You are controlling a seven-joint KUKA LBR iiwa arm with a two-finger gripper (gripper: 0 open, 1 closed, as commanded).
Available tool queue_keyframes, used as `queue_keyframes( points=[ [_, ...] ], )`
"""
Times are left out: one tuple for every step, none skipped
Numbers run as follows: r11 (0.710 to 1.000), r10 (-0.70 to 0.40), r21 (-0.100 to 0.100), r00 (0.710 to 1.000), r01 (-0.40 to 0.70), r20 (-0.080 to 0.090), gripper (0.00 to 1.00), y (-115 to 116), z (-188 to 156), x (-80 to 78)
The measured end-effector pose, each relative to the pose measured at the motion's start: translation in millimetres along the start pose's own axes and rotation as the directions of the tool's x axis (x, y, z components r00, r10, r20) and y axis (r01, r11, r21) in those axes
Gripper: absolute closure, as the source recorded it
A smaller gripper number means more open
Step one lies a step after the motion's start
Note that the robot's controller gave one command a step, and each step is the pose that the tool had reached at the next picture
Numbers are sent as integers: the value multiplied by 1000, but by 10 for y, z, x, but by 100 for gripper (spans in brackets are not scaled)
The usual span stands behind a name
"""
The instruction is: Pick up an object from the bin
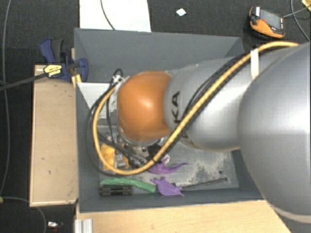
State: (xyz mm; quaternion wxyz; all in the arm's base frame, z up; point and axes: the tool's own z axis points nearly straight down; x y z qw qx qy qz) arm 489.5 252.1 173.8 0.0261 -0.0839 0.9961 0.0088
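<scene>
My gripper [132, 148] reaches down into the front left part of the bin, mostly hidden beneath the arm's orange cover. A yellow object [107, 155] lies just to its left, partly behind the cables. A purple plastic piece [168, 169] lies just to its right. Another purple piece [168, 187] sits nearer the front wall. A long green object [129, 183] and a black bar [115, 191] lie along the front wall below the gripper.
A thin black rod [210, 181] lies on the bin floor at the front right. The arm and its orange cover hang over most of the bin, with yellow and black cables looping round the left side.
</scene>
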Motion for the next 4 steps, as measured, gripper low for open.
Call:
queue_keyframes(
  points=[
    [1000,-15,1,1000,15,-2,100,-137,-139,51],
    [1000,-4,-2,1000,4,7,100,-82,-135,39],
    [997,72,2,997,-72,-6,100,-44,276,163],
    [999,-43,-3,999,43,14,100,-203,-1094,-70]
  ],
)
